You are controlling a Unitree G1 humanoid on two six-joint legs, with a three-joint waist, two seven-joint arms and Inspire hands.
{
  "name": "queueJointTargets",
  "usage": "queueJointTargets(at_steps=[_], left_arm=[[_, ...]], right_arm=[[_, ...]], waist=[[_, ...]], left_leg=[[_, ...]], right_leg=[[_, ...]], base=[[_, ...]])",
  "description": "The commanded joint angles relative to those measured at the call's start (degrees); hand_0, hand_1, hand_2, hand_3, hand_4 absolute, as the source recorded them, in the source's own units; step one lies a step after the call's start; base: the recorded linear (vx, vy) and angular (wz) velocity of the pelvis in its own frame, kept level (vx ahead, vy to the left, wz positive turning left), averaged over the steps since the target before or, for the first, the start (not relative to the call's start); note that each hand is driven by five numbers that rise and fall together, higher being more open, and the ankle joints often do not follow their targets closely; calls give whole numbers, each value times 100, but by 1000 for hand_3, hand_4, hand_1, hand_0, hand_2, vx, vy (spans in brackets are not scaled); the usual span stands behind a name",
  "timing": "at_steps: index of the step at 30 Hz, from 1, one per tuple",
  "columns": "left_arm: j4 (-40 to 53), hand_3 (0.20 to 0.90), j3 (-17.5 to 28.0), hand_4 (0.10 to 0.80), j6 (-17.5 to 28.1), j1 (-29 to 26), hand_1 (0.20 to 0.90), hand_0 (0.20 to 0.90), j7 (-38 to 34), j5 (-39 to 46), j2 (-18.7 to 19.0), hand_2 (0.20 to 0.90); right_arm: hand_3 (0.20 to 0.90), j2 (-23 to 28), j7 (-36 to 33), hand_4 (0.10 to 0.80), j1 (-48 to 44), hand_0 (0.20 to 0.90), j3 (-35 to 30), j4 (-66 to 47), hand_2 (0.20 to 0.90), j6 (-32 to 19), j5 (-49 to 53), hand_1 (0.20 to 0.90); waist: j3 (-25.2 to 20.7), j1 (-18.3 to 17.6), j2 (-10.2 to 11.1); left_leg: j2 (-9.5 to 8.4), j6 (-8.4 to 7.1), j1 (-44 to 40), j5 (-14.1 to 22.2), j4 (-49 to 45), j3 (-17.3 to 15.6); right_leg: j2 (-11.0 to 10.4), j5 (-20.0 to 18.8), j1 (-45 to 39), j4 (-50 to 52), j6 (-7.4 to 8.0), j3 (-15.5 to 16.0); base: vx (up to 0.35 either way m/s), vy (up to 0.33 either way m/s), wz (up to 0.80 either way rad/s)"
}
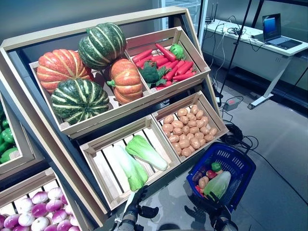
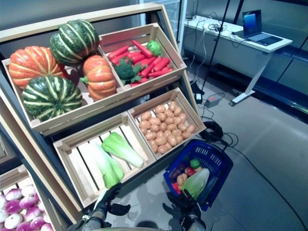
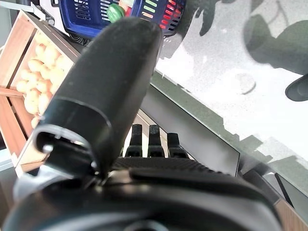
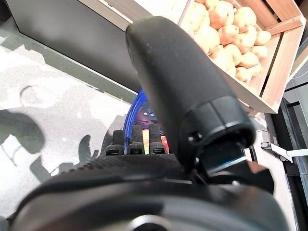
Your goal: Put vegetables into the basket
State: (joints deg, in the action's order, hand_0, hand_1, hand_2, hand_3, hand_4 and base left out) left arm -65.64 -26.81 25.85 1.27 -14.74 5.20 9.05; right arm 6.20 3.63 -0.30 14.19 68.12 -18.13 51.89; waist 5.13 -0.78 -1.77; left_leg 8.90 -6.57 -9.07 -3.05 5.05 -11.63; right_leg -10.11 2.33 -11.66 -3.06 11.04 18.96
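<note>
1. Four pumpkins [image 1: 79, 100] fill the upper left crate: two striped green, two orange.
2. Two pale green cabbages [image 1: 146, 152] lie in the lower slatted crate.
3. One blue basket [image 1: 239, 166] stands on the floor, with a third cabbage [image 1: 218, 185] inside it.
4. One broccoli head [image 1: 151, 73] and one green pepper [image 1: 177, 50] sit among red chillies [image 1: 179, 68] too overlapped to count.
5. Potatoes [image 1: 187, 130], several dozen, crowd one crate.
6. One laptop [image 1: 275, 32] sits on the desk.

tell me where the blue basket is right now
The blue basket sits on the floor at the robot's lower right in the eye views, just below the potato crate, already holding some vegetables, with the right hand at its near edge.
</note>
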Motion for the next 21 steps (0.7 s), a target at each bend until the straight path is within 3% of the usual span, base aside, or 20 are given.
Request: queueJointTargets(at_steps=[1,3,10,17,21], left_arm=[[-17,900,-142,800,689,-845,900,900,-189,-42,2,900],[89,900,-109,800,902,-868,900,900,-335,60,21,900],[1910,900,485,800,1550,-1099,900,900,-1323,169,463,900],[2548,900,1123,800,1382,-1206,900,900,-1922,368,537,900],[2514,900,1254,800,1264,-1660,900,900,-2444,569,481,900]], right_arm=[[900,-169,-169,800,-625,900,62,-13,900,-445,-318,900],[900,-170,-217,800,-620,900,97,-52,900,-443,-343,900],[900,17,-585,800,-451,900,74,-608,900,-167,-406,900],[900,94,-768,800,-254,900,2,-978,900,-199,-664,900],[900,284,-810,800,-509,900,32,-1135,900,-319,-590,900]], waist=[[218,30,88],[233,30,86],[396,79,71],[529,70,51],[847,46,-9]], left_leg=[[-1,96,-86,181,-5,-21],[-5,91,-83,182,-5,-9],[-10,82,-26,166,-5,33],[-1,57,96,104,-5,71],[11,40,404,-30,-44,141]], right_leg=[[-52,-495,88,-194,-398,-272],[-49,-492,89,-194,-400,-279],[-45,-500,116,-194,-440,-245],[-68,-487,291,-71,-464,-224],[-125,-367,765,318,-508,-313]], base=[[0,0,0],[0,0,0],[22,6,0],[69,45,2],[-65,108,-7]])
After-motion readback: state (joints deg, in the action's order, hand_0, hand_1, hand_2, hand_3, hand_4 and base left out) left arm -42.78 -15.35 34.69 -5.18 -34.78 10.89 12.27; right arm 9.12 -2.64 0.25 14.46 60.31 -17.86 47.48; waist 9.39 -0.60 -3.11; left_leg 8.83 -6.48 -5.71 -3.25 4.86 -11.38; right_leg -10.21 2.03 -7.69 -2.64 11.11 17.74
